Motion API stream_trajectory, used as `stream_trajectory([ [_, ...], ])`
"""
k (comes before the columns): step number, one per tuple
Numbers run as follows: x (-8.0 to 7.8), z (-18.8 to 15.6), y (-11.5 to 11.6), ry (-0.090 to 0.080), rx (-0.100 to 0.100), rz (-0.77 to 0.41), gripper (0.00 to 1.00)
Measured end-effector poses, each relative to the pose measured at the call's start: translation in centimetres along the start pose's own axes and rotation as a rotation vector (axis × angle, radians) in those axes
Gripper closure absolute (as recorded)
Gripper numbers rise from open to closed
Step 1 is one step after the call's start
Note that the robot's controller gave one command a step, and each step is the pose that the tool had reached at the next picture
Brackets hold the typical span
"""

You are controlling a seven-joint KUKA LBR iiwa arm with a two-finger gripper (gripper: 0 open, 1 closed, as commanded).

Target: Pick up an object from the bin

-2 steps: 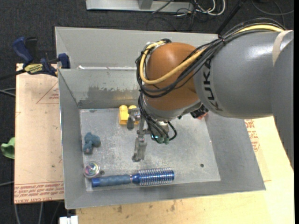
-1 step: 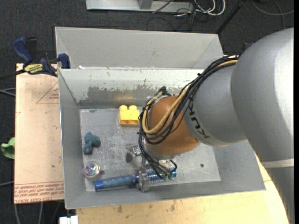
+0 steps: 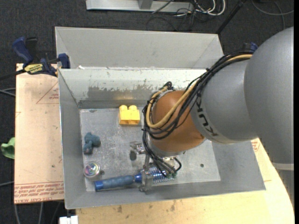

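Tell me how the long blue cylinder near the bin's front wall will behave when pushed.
The long blue cylinder is round, so it would probably roll if nudged sideways. It lies straight, so it is likely stiff. Being slim, it seems light.

Grey arm [image 3: 254, 94], orange cover [image 3: 174, 127], black cables [image 3: 198, 85]

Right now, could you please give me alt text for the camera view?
A robot arm reaches from the right into a grey metal bin, its gripper low by the near wall at the right end of a blue cylinder. A yellow block, a blue-grey lump and a shiny round cap lie apart.
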State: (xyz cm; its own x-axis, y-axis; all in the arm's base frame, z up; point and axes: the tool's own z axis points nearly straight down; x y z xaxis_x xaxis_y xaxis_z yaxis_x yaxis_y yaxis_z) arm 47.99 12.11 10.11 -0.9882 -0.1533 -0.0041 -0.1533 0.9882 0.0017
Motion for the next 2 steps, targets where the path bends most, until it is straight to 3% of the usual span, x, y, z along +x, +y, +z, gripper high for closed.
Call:
stream_trajectory([
  [1,-0.7,-0.6,3.3,0.002,-0.001,-0.175,0.0],
  [2,-1.0,2.9,3.4,-0.013,0.001,-0.279,0.0],
])
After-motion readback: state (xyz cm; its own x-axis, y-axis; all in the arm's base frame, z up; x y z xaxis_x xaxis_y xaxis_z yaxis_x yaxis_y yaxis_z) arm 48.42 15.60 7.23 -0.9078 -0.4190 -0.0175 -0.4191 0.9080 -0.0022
